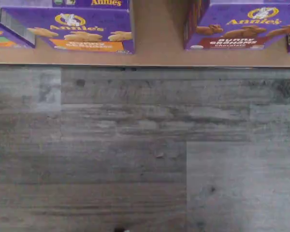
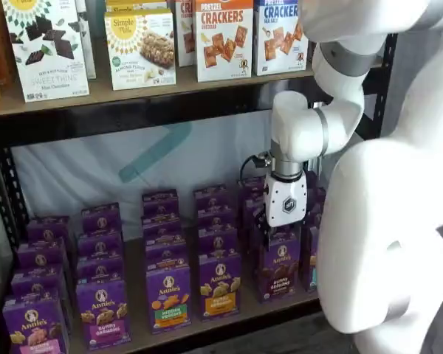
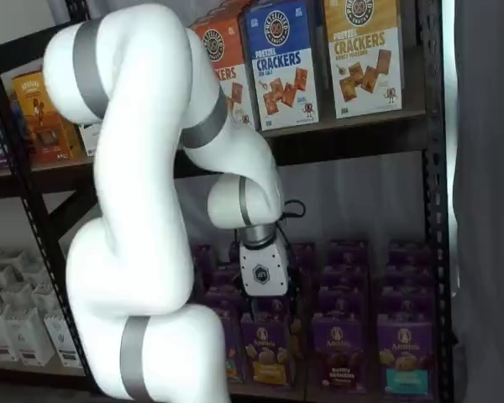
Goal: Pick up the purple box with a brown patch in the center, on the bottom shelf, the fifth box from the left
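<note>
Hovering in front of the bottom shelf point(image 2: 229, 313) is where things stand, so I'd call this the approach step: nothing is picked yet. The purple box point(image 2: 278, 267) with the brown "Bunny Grahams" band sits at the front edge of that shelf, lower right of centre in a shelf view, and in the other one it's the carton low and right of centre point(image 3: 339, 353). The wrist view catches it too point(image 1: 237, 29), standing upright with a bare strip of shelf board between it and the orange-banded purple carton point(image 1: 82, 31) beside it.

The gripper point(image 2: 268, 240) hangs straight down from the wrist, just above and slightly to the picture-left of the target's top edge. Its black fingers are hard to make out against the dark cartons, but nothing is between them and I'd say it's spread wide, not clamped on anything.

Pose-wise the arm comes in from the right of the frame, elbow folded high near the upper shelf point(image 2: 133, 103), forearm dropping vertically so the white gripper body point(image 3: 261, 270) points at the floor.

My guess for the next move: shift a touch toward the box, line the fingers up either side of it, drop lower and close. Neighbours are close on the far side, so clearance looks like the tricky bit.
</note>
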Available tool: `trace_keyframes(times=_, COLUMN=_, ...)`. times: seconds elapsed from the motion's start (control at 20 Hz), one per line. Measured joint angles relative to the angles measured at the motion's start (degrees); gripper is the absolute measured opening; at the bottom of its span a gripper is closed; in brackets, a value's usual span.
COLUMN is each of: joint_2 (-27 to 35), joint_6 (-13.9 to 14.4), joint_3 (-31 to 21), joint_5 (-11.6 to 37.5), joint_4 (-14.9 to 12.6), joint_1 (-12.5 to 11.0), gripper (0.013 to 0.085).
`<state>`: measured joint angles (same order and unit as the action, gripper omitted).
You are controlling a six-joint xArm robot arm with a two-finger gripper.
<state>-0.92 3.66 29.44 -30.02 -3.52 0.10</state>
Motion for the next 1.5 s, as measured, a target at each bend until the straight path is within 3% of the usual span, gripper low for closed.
trace_keyframes(times=0.6, joint_2=13.26, joint_6=-1.06, joint_3=6.23, joint_5=7.5, joint_4=-0.45, joint_1=-1.54, gripper=0.085)
trace_keyframes(times=0.95, joint_2=19.45, joint_6=-1.98, joint_3=11.14, joint_5=8.81, joint_4=-0.57, joint_1=-2.58, gripper=0.085)
trace_keyframes(times=1.15, joint_2=22.54, joint_6=-1.52, joint_3=14.03, joint_5=9.1, joint_4=-1.94, joint_1=-3.42, gripper=0.085)
trace_keyframes(times=1.5, joint_2=28.14, joint_6=-4.1, joint_3=19.94, joint_5=9.21, joint_4=-0.31, joint_1=-4.45, gripper=0.085)
